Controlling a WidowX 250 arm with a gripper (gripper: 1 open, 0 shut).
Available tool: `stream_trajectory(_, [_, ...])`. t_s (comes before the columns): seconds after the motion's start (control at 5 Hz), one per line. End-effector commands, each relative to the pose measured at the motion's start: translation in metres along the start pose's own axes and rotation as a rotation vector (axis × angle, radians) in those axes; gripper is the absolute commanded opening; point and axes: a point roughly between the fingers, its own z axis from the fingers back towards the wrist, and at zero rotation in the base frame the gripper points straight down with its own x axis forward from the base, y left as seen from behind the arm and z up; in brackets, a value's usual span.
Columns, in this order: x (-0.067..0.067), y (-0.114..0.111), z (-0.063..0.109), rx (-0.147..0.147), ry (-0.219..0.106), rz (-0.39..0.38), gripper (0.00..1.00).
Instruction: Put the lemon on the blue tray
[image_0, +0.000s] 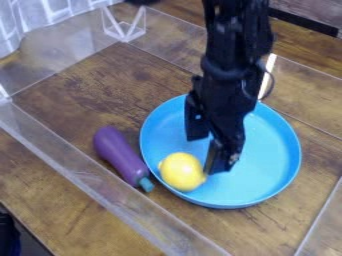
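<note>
Over the blue tray (274, 150) my pincer (221, 160) hangs spread wide, gripping nothing, just beside the lemon (182, 171), which already sits inside the near-left rim. Placing looks done; next, I'd lift clear without nudging it.

The arm (235, 60) is black all over, a matte finish that swallows most detail at this sharpness. It reads as a stack of boxy, squared-off segments rather than smooth tubes, with hard edges where one block meets the next. A narrower upper section widens into a chunkier housing lower down. Along its right side runs a black cable. The gripper (211, 150) is the same black, ending in 2 slim flat fingers (227, 158) that taper toward the tips. Screws, labels or lettering are too blurred to make out.
</note>
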Motion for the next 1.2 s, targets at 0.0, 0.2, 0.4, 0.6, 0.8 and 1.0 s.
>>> stream_trajectory(0.0, [0.005,0.000,-0.010,0.016,-0.024,0.006,1.00])
stream_trajectory(0.2, [0.003,0.005,-0.015,0.025,-0.007,0.027,1.00])
stream_trajectory(0.4, [0.001,0.004,-0.015,0.033,0.005,0.053,0.00])
stream_trajectory(0.6, [-0.002,0.003,-0.012,0.043,0.018,0.073,0.00])
stream_trajectory(0.8, [-0.005,0.003,-0.005,0.054,0.029,0.093,0.00])
stream_trajectory(1.0, [-0.013,0.007,0.004,0.064,0.030,0.017,0.00])
